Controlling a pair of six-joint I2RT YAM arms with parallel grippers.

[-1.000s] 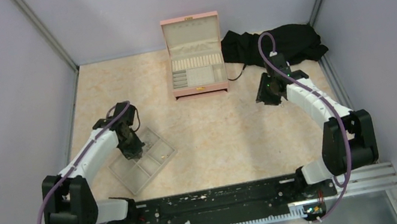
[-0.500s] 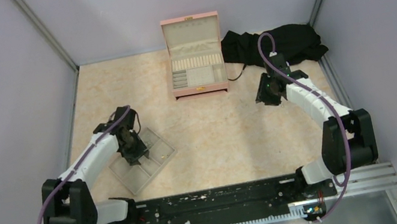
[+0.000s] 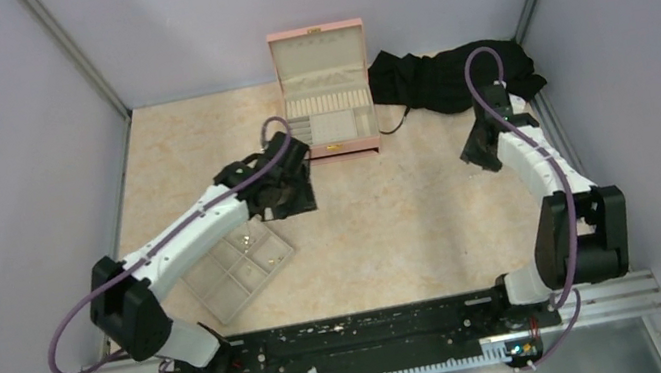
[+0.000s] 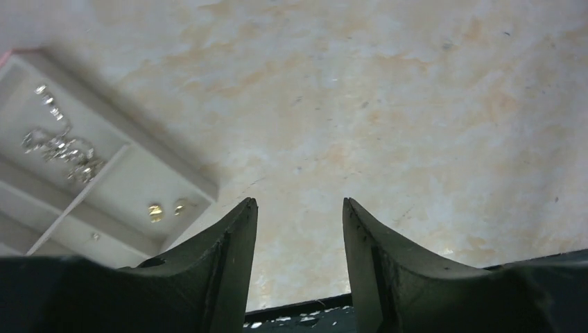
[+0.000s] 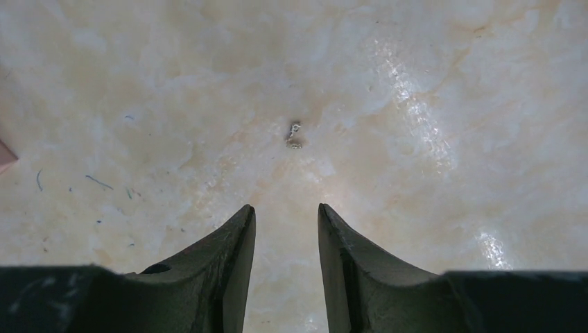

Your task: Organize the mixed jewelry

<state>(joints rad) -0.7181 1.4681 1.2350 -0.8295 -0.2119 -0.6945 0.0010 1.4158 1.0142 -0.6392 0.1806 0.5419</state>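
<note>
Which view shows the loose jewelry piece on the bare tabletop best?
Right wrist: the tiny piece lies plainly ahead of the fingers. Top external is too coarse to show it; left wrist looks elsewhere.

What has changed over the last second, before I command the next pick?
The left gripper left the beige tray and swung toward the pink box; its jaws are open and empty. The right gripper pulled back rightward, open, with a small metallic piece lying on the table ahead of it. Tray, box and black cloth have not moved.
</note>
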